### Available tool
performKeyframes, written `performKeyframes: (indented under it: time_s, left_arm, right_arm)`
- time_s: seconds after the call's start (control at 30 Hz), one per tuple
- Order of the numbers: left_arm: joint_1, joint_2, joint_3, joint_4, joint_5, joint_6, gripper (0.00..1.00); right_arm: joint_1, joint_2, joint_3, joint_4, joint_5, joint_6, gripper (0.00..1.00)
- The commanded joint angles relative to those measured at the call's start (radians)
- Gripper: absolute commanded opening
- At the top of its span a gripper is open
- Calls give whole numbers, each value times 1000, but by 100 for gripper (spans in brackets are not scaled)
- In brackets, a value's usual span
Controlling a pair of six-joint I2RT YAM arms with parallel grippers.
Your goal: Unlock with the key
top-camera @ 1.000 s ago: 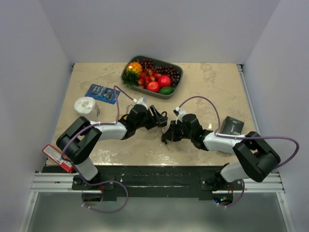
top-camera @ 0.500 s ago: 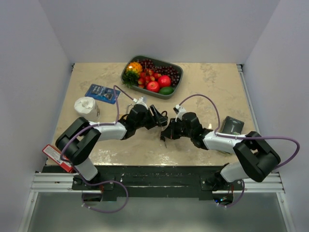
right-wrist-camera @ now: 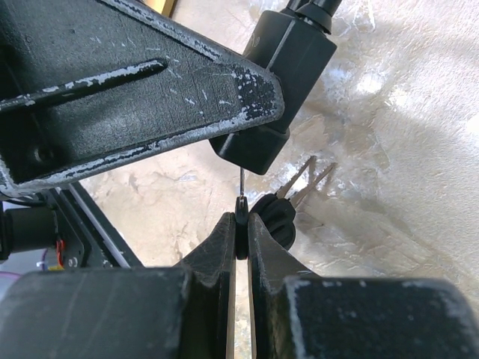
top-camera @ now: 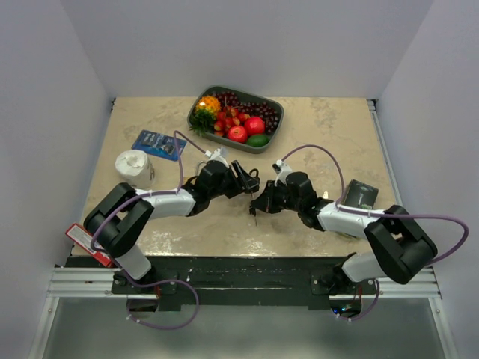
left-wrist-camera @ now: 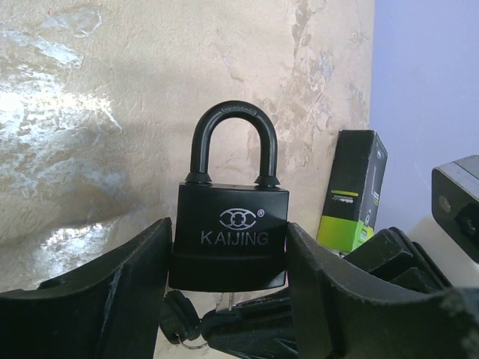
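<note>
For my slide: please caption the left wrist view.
Left pincer grips a black padlock by its sides, shackle closed, keys below it.

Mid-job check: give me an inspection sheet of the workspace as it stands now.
Surface: beige marbled table, glossy.
Job's things: black padlock, shackle shut; key, blade up at the padlock's underside, depth unclear; spare keys hang beside it.
Clutter: fruit tray, blue packet, white roll, green-black box, red packet at the near left edge.
Grippers: left gripper jaws clamp the padlock's sides; right gripper jaws pinch the key's head.
Cables: purple cables loop along both arms, no snag seen.
Surroundings: pale walls on three sides; metal rail in front.
</note>
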Motion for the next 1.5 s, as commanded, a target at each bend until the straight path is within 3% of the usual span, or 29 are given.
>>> performKeyframes:
  time_s: [0.0, 0.9, 1.47]
  left_arm:
    - [-5, -63, 18, 94, -3, 13, 0]
    - [-82, -55, -17, 126, -67, 53, 0]
    - [-111, -49, -43, 157, -52, 65, 0]
  right_arm:
    - [-23, -54, -7, 62, 29, 23, 0]
    - [-115, -16, -10, 176, 9, 83, 0]
    - [-140, 0, 11, 197, 27, 18, 0]
